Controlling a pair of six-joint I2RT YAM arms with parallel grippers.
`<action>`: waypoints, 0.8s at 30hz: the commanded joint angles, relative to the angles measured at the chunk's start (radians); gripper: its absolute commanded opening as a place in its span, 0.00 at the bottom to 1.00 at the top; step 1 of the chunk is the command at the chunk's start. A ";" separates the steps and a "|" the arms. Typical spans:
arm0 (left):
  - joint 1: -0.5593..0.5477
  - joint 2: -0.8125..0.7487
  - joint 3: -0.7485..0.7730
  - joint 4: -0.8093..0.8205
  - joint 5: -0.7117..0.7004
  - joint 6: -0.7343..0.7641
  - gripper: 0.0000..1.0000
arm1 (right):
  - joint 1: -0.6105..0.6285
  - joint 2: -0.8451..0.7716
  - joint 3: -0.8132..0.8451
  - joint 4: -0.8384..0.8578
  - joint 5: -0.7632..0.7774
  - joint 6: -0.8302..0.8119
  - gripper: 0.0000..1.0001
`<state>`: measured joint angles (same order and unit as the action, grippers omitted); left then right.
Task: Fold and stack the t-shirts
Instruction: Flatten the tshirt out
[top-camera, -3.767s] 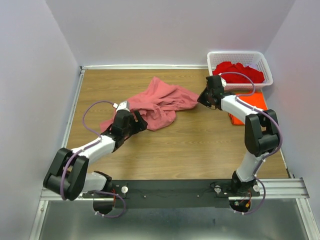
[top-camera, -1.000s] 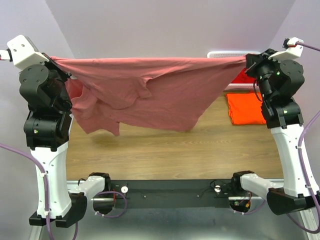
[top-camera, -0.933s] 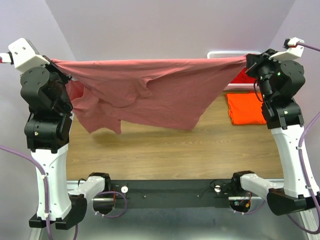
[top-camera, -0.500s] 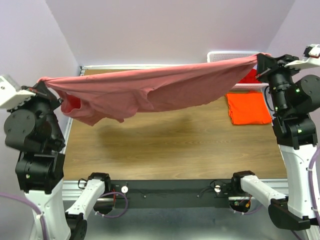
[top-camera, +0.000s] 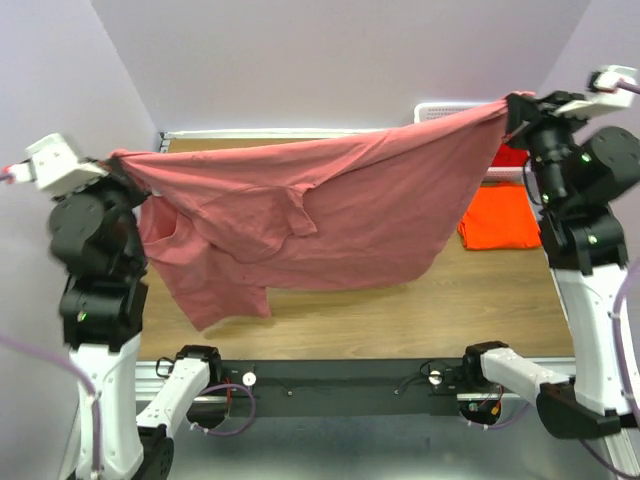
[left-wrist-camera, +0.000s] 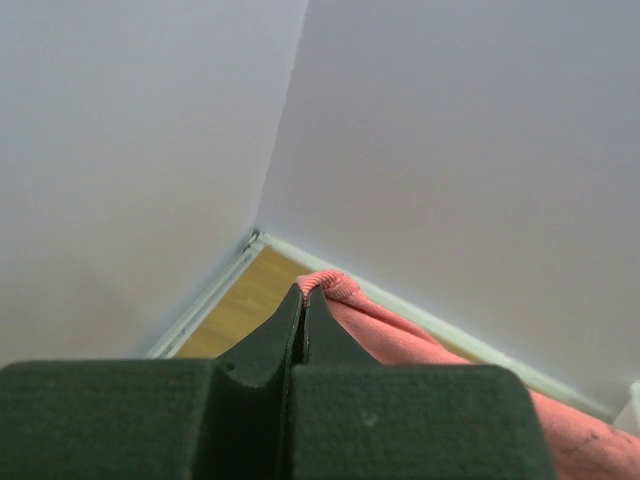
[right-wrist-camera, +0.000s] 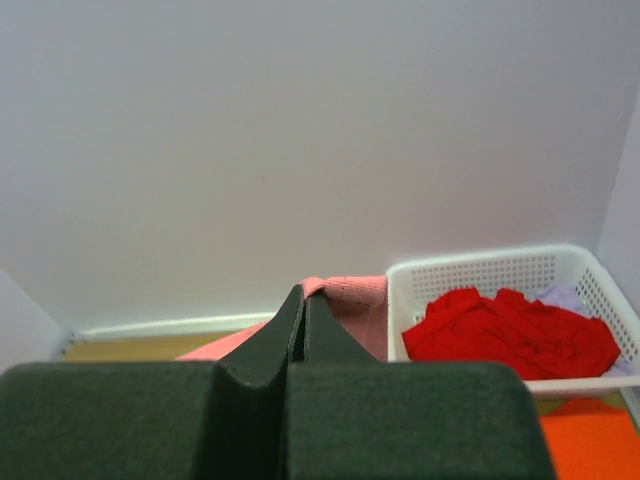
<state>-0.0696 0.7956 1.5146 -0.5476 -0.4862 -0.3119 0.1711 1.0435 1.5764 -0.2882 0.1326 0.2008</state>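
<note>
Lilac walls on three sides, wood-grain counter (top-camera: 420, 300) underneath. Left pincer (left-wrist-camera: 303, 300) is pressed together on a rolled edge of the salmon-pink t-shirt (top-camera: 320, 215); right pincer (right-wrist-camera: 303, 298) is likewise clamped on the opposite edge, and both wrist views show cloth nipped right at the tips. Both arms are raised, with the right grip higher than the left, so the top edge slopes. The tee hangs between them as a sheet over the middle of the counter, and as far as the top view shows it's off the wood. It isn't flat: there's a crumpled fold near the centre and a long flap drooping on the left side. The orange t-shirt (top-camera: 500, 215) lies folded on the counter at the right, with the white basket (right-wrist-camera: 480, 270) behind it holding the red t-shirts (right-wrist-camera: 505, 335). My read is that this step is the spread before the lay-down. To do it well: level the two grips, hold the top edge taut without overstretching such thin tip bites, lower so the hanging edge lands first, then drape the rest flat. Land it left of the orange tee and short of the basket.
</note>
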 joint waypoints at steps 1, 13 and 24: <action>0.001 0.095 -0.154 0.118 0.061 0.004 0.00 | 0.004 0.151 -0.044 -0.003 -0.025 -0.054 0.01; 0.103 0.687 -0.392 0.580 0.244 -0.157 0.00 | 0.002 0.794 -0.021 0.184 0.012 -0.070 0.01; 0.125 1.131 -0.108 0.566 0.279 -0.142 0.07 | 0.002 1.176 0.186 0.247 -0.037 -0.093 0.04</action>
<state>0.0418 1.8938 1.3376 -0.0231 -0.2150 -0.4469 0.1711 2.1555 1.6558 -0.1188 0.1173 0.1257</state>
